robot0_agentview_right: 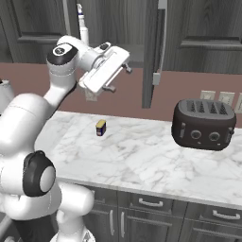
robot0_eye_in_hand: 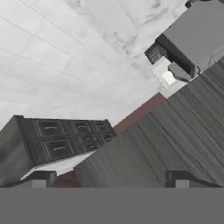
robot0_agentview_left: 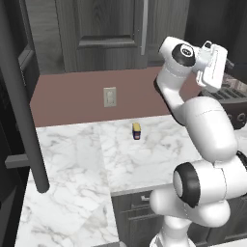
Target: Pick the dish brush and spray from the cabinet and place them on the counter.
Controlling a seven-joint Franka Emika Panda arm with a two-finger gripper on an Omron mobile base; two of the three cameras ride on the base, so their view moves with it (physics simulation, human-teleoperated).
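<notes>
Two things are to come down from the dark grey wood-grain wall cabinet point(robot0_agentview_right: 118, 23), and one shows in the right base view: a slim white bottle-like shape point(robot0_agentview_right: 83, 29) standing upright on the shelf behind the arm's elbow, probably the white plastic spray bottle, though its blue trigger is not clear at this size. The slim dish brush cannot be made out. The two dark fingers point(robot0_eye_in_hand: 111, 179) stand spread wide with nothing between them, held up near a cabinet door, well above the white marble table point(robot0_agentview_right: 142, 156). As a judgement, the bottle should be light and stiff but smooth and tippy, best taken around its body below the nozzle; the brush would be lighter still, thin and apt to roll, best pinched across mid-handle. On the table sit a small yellow-and-dark block point(robot0_agentview_right: 100, 127) and a dark toaster point(robot0_agentview_right: 203, 124). No brand, label or writing is readable anywhere.
</notes>
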